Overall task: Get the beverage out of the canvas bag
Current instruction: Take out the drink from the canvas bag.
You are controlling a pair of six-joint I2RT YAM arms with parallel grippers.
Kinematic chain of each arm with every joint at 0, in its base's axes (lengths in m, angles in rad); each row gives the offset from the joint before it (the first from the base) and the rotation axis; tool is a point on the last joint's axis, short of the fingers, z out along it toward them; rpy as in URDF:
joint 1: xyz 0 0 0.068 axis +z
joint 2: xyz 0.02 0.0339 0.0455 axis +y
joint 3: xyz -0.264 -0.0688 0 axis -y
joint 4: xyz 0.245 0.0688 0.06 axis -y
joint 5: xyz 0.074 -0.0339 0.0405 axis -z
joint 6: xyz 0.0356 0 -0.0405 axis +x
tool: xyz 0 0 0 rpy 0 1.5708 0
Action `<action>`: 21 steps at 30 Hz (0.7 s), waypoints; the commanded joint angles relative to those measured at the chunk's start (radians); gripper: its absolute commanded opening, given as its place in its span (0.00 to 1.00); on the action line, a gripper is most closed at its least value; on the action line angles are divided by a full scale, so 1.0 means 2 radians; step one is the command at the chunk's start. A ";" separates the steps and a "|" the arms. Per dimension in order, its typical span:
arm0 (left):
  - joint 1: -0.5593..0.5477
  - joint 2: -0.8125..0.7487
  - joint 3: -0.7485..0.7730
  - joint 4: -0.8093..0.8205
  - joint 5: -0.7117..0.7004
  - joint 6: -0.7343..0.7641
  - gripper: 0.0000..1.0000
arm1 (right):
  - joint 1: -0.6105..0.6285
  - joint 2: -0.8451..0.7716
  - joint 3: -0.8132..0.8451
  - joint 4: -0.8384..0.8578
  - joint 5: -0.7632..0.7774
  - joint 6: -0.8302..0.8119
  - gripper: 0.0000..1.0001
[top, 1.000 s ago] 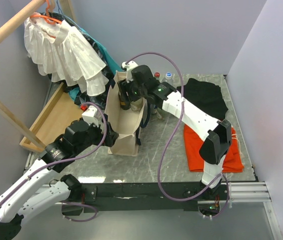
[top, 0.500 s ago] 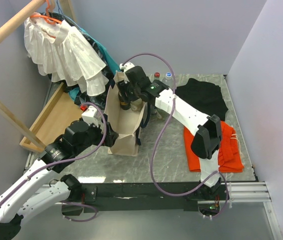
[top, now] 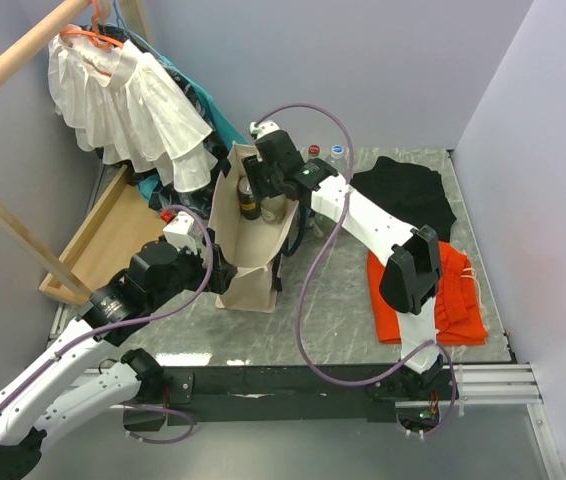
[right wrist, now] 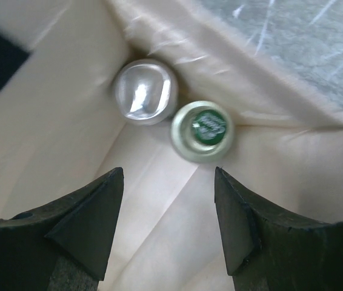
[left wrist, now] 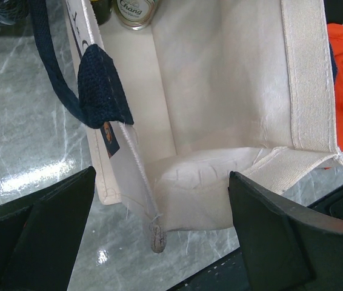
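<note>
The cream canvas bag (top: 253, 250) stands open on the marble table, its navy handle (left wrist: 96, 85) hanging down one side. Two beverage bottles stand in its far end. From above they show as a silver cap (right wrist: 144, 91) and a green cap (right wrist: 203, 130), and as one dark and one pale container in the top view. My right gripper (right wrist: 168, 200) hangs open over the bag's mouth, just short of the caps, with nothing between its fingers. My left gripper (left wrist: 162, 236) is open at the bag's near end, with the near wall (left wrist: 208, 182) between its wide-spread fingers.
A white ruffled garment (top: 128, 105) hangs from a wooden rail at the back left, above a wooden tray (top: 113, 235). Black cloth (top: 408, 190) and orange cloth (top: 428, 295) lie to the right. Two small bottles (top: 336, 153) stand at the back wall.
My right arm has swung its elbow to the left and the gripper has shifted over the bag's far end, so the bottle tops now show from above. The left arm has not moved.
</note>
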 commanded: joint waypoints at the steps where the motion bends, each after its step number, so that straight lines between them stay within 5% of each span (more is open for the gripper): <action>1: -0.005 -0.001 0.003 0.000 0.003 0.000 0.96 | -0.024 -0.003 0.009 0.020 0.011 0.023 0.68; 21: -0.007 0.003 0.003 -0.001 0.000 0.000 0.96 | -0.041 0.054 0.053 0.013 -0.009 0.032 0.68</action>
